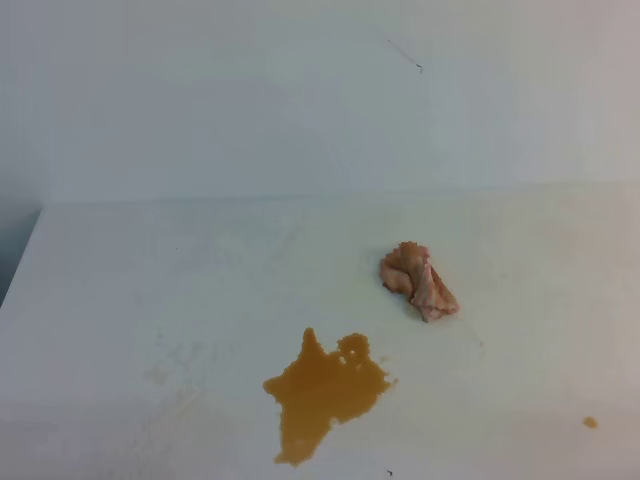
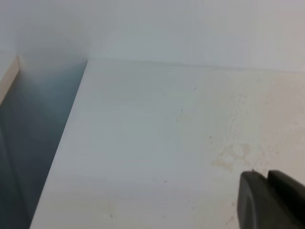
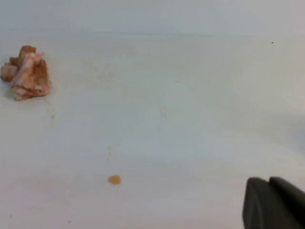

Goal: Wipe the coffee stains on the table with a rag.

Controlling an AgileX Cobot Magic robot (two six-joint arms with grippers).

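Observation:
The large amber-brown coffee stain [image 1: 320, 395] lies on the white table [image 1: 180, 270] near the front middle, ragged in outline. A tiny dot of the same colour [image 1: 590, 422] sits at the front right and also shows in the right wrist view [image 3: 114, 179]. The pinkish-tan rag [image 1: 418, 280] lies crumpled just behind and right of the big stain; it shows at the far left of the right wrist view [image 3: 27, 74]. Neither gripper shows in the exterior high view. The left gripper [image 2: 267, 174] and the right gripper [image 3: 268, 180] each show only dark fingertips close together, holding nothing.
A plain white wall [image 1: 300, 100] rises behind the table. The table's left edge drops to a dark gap [image 2: 38, 143]. Faint tan smudges [image 2: 231, 157] mark the top left of the big stain.

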